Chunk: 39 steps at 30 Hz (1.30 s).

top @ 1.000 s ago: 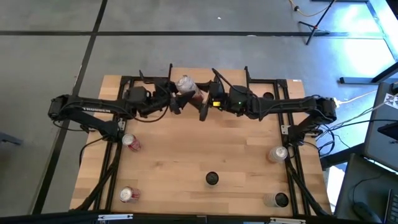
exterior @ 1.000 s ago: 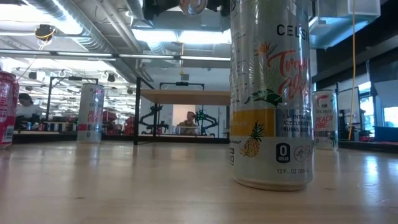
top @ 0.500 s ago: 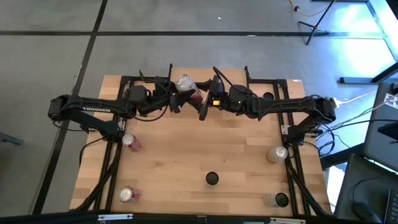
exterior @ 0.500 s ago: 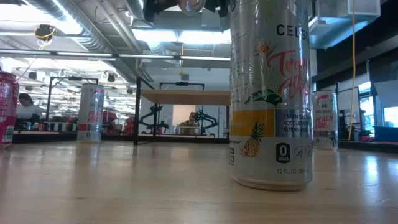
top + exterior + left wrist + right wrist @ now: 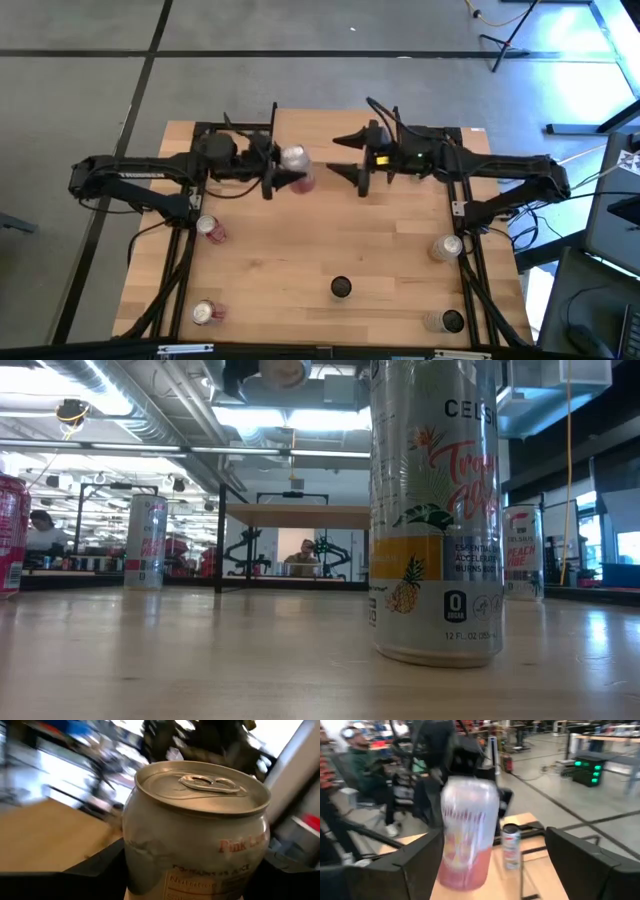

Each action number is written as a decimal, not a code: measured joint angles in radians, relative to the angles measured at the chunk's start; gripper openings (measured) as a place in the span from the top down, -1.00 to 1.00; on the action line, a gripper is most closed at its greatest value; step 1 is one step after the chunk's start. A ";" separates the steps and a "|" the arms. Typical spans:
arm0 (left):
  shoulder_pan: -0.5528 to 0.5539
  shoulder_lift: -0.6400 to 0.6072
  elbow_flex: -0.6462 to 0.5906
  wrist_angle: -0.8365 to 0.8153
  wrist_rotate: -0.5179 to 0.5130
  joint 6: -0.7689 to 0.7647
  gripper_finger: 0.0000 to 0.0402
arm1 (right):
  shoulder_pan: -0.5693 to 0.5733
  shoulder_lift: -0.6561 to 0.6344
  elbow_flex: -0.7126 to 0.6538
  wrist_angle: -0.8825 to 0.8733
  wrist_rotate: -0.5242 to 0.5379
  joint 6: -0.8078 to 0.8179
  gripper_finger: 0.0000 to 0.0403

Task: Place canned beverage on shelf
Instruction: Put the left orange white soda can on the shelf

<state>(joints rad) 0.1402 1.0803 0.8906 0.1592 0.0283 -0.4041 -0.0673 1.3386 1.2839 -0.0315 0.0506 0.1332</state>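
My left gripper (image 5: pixel 280 177) is shut on a silver and pink beverage can (image 5: pixel 296 165), high above the table's far middle. The can's top (image 5: pixel 202 782) shows close in the left wrist view, and its underside (image 5: pixel 285 370) shows in the low view. My right gripper (image 5: pixel 350 165) is open and empty, a short way to the can's right, facing it (image 5: pixel 467 840). The shelf (image 5: pixel 295 515), a light board on thin black legs, stands at the far middle, below the can. My left gripper pinches the can's side wall (image 5: pixel 145 855) between its two fingers (image 5: pixel 97 867), below the top rim. The fingers come about level from the table's left. The can is lifted clear, top up, nearly upright.
Several other cans stand on the table: three at the left (image 5: pixel 210 228) (image 5: pixel 207 312), one near the middle front (image 5: pixel 341 288), three at the right (image 5: pixel 447 247) (image 5: pixel 445 321). The middle one fills the low view (image 5: pixel 435 510). People sit in the room beyond the table.
My right gripper has drawn back from the can toward the table's right edge and stands apart from it. My left gripper keeps the can and has carried it a little toward the near edge, still lifted.
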 joint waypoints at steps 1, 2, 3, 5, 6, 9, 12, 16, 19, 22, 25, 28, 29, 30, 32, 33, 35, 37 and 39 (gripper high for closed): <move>0.002 0.010 0.000 0.001 0.048 0.007 -0.31 | -0.006 0.000 0.000 0.007 -0.022 0.010 -0.64; 0.004 0.025 0.001 0.013 0.096 0.014 -0.32 | -0.011 0.007 0.000 0.018 -0.047 0.025 -0.64; 0.004 0.041 0.001 0.015 0.134 0.015 -0.32 | -0.013 0.021 0.000 0.031 -0.071 0.047 -0.64; 0.003 0.074 0.001 0.002 0.180 0.016 -0.32 | -0.026 0.053 0.000 0.045 -0.142 0.080 -0.64; 0.000 0.089 0.000 -0.005 0.186 0.023 -0.32 | -0.027 0.073 0.000 0.045 -0.171 0.097 -0.64; -0.013 0.120 0.000 -0.007 0.188 0.069 -0.33 | -0.024 0.122 -0.001 0.046 -0.271 0.110 -0.64; -0.026 0.143 0.001 -0.013 0.192 0.103 -0.33 | 0.004 0.166 -0.001 0.055 -0.285 0.123 -0.64; -0.048 0.146 -0.001 -0.006 0.169 0.129 -0.33 | 0.028 0.211 -0.001 0.100 -0.271 0.133 -0.64; -0.052 0.143 0.000 0.007 0.173 0.123 -0.33 | 0.041 0.233 -0.001 0.153 -0.268 0.134 -0.64; -0.058 0.142 0.000 0.011 0.185 0.123 -0.34 | 0.049 0.240 -0.001 0.170 -0.251 0.134 -0.64; -0.061 0.142 0.000 0.010 0.192 0.122 -0.34 | 0.049 0.241 -0.001 0.172 -0.227 0.145 -0.64; -0.064 0.142 0.000 0.017 0.191 0.121 -0.34 | 0.049 0.242 -0.002 0.189 -0.222 0.153 -0.57; -0.064 0.141 0.000 0.019 0.189 0.120 -0.34 | 0.048 0.242 -0.002 0.193 -0.226 0.154 -0.50; -0.064 0.141 0.000 0.020 0.189 0.119 -0.34 | 0.048 0.242 -0.002 0.193 -0.225 0.153 -0.42; -0.063 0.141 0.000 0.018 0.191 0.121 -0.34 | 0.048 0.242 -0.002 0.182 -0.215 0.152 -0.29; -0.063 0.141 0.000 0.016 0.193 0.122 -0.35 | 0.049 0.242 -0.002 0.181 -0.210 0.152 -0.29; -0.064 0.140 0.000 0.015 0.193 0.124 -0.39 | 0.049 0.242 -0.002 0.183 -0.207 0.152 -0.29; -0.063 0.140 0.000 0.014 0.193 0.123 -0.45 | 0.049 0.241 -0.002 0.182 -0.207 0.152 -0.29; -0.063 0.140 0.000 0.009 0.193 0.123 -0.51 | 0.048 0.240 -0.002 0.181 -0.206 0.151 -0.29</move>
<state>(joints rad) 0.0769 1.2201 0.8909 0.1680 0.2214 -0.2816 -0.0196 1.5782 1.2823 0.1494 -0.1552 0.2841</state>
